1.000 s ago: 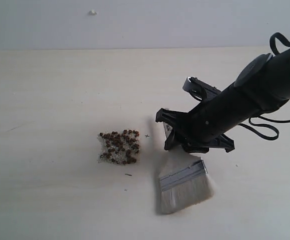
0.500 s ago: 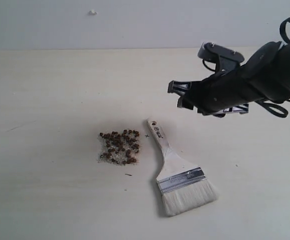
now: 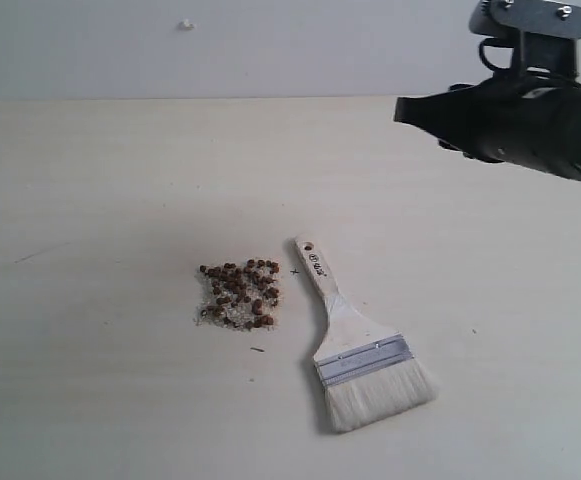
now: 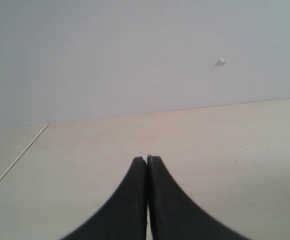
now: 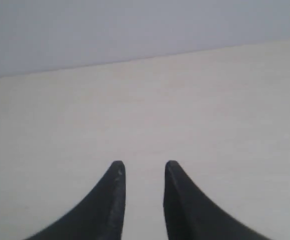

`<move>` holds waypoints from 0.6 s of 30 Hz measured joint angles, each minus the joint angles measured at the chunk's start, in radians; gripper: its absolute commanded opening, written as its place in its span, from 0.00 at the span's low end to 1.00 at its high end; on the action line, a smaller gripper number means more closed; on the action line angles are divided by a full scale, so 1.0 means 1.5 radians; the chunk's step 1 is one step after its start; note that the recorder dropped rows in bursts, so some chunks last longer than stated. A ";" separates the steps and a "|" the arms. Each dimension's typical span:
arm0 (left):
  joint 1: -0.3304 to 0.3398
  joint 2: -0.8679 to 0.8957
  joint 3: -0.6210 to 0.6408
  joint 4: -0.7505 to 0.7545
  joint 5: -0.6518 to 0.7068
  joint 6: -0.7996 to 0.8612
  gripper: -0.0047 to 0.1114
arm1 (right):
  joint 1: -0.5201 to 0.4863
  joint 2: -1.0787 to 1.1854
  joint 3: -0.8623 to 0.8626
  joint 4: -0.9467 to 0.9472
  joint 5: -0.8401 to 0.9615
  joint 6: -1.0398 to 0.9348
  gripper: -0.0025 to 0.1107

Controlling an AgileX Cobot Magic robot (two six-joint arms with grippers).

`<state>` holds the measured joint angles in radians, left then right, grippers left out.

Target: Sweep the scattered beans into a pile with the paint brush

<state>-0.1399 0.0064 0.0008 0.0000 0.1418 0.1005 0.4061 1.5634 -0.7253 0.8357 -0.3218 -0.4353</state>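
Basically done imo: beans (image 3: 232, 285) sit in one tight pile (image 3: 238, 298), paint brush (image 3: 355, 345) lies flat beside it; my R gripper (image 5: 144, 169) parted, empty, L gripper (image 4: 147, 160) closed.

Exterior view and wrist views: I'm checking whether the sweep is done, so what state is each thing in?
beans: gathered in one cluster.
paint brush: lying flat, held by nothing.
left gripper: shut, empty.
right gripper: open, empty, raised.
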 measured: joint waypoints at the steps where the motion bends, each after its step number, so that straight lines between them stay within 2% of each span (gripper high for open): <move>1: 0.000 0.000 0.000 0.000 0.000 0.000 0.04 | 0.000 -0.011 0.018 0.000 -0.024 -0.002 0.09; 2: 0.000 0.000 0.000 0.000 0.000 0.000 0.04 | 0.000 -0.025 0.042 0.000 -0.052 -0.002 0.03; 3: 0.000 0.000 0.000 0.000 0.000 0.000 0.04 | 0.000 -0.037 0.064 0.000 -0.082 -0.002 0.02; 8: 0.000 0.000 0.000 0.000 0.000 0.000 0.04 | 0.000 -0.089 0.166 -0.071 -0.190 -0.002 0.02; 18: 0.000 0.000 0.000 0.000 0.000 0.000 0.04 | 0.000 -0.176 0.320 -0.551 -0.358 0.229 0.02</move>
<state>-0.1399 0.0064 0.0008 0.0000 0.1418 0.1005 0.4061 1.2996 -0.2455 0.0091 -0.8586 -0.0921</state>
